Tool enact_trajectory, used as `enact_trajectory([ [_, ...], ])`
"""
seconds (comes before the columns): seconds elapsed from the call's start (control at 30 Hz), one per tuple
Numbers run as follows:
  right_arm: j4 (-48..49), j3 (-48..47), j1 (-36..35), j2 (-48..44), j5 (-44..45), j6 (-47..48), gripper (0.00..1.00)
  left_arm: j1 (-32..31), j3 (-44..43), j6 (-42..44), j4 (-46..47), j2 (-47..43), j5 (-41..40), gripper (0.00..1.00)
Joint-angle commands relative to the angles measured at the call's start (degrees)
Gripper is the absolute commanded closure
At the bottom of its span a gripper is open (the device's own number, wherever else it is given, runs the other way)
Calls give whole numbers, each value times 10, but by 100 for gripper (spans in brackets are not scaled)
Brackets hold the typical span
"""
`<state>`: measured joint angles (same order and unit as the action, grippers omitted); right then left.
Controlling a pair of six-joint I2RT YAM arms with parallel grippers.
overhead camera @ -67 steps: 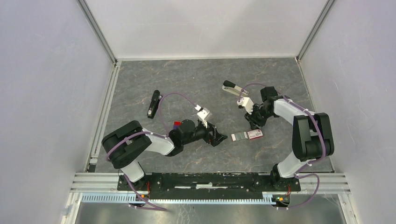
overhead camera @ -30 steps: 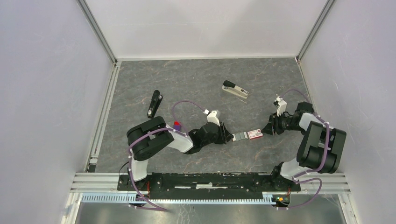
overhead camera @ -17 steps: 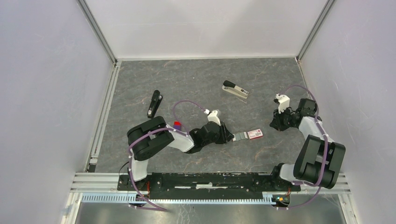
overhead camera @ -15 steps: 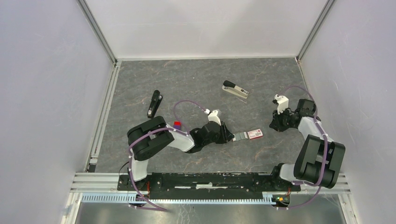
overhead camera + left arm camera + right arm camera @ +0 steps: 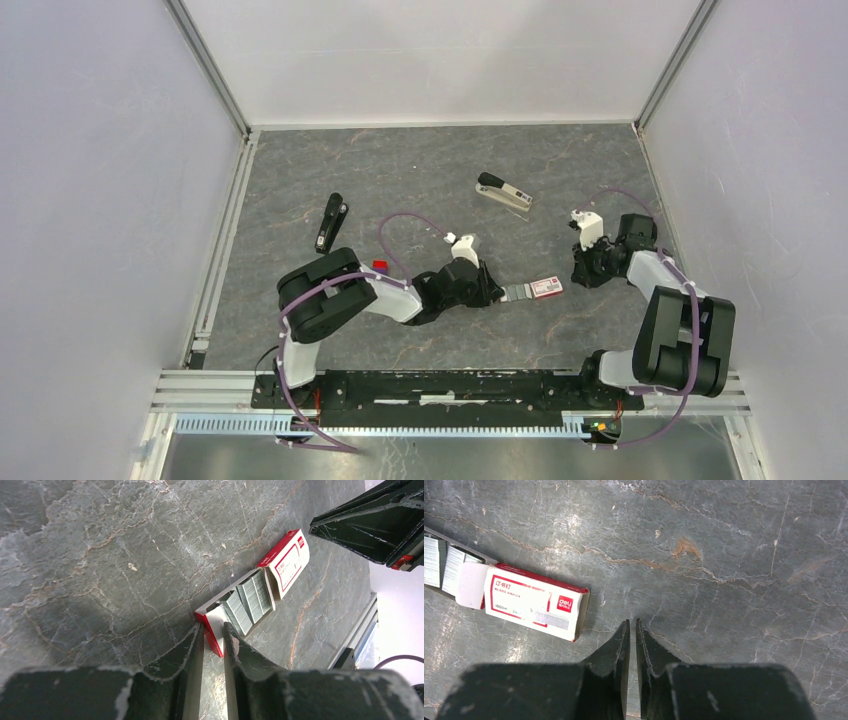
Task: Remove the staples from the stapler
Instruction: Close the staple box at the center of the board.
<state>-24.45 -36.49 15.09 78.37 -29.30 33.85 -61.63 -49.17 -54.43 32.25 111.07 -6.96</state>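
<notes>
The black stapler (image 5: 503, 194) with its silver base lies closed at the back of the mat, away from both grippers; no staples show in it. A red-and-white staple box (image 5: 533, 290) lies between the arms, its tray (image 5: 247, 600) pulled out and showing staple strips. My left gripper (image 5: 212, 626) lies low on the mat, its jaws shut on the tray's end flap (image 5: 216, 622). It appears in the top view as the left gripper (image 5: 497, 293). My right gripper (image 5: 632, 625) is shut on nothing, just right of the box sleeve (image 5: 536, 607).
A slim black bar (image 5: 329, 222) with pale marks lies at the left of the mat. The right arm's black housing (image 5: 375, 525) hangs beyond the box in the left wrist view. Grey walls enclose the mat (image 5: 420, 170), with a rail along the near edge.
My right gripper drew back from the box's right end, shut, then swung a little closer again. My left jaws narrowed onto the tray's end flap. The stapler stayed put.
</notes>
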Motion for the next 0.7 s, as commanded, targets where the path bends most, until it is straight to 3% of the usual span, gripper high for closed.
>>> enact_trajectory([
  [0.0,6,3,-20,-11,21,-5,86,-3,-19,-7,-11,21,8,73],
  [0.67,-29,-5,-52,-27,33,32,87,-4,-11,-52,-13,23,-29,75],
])
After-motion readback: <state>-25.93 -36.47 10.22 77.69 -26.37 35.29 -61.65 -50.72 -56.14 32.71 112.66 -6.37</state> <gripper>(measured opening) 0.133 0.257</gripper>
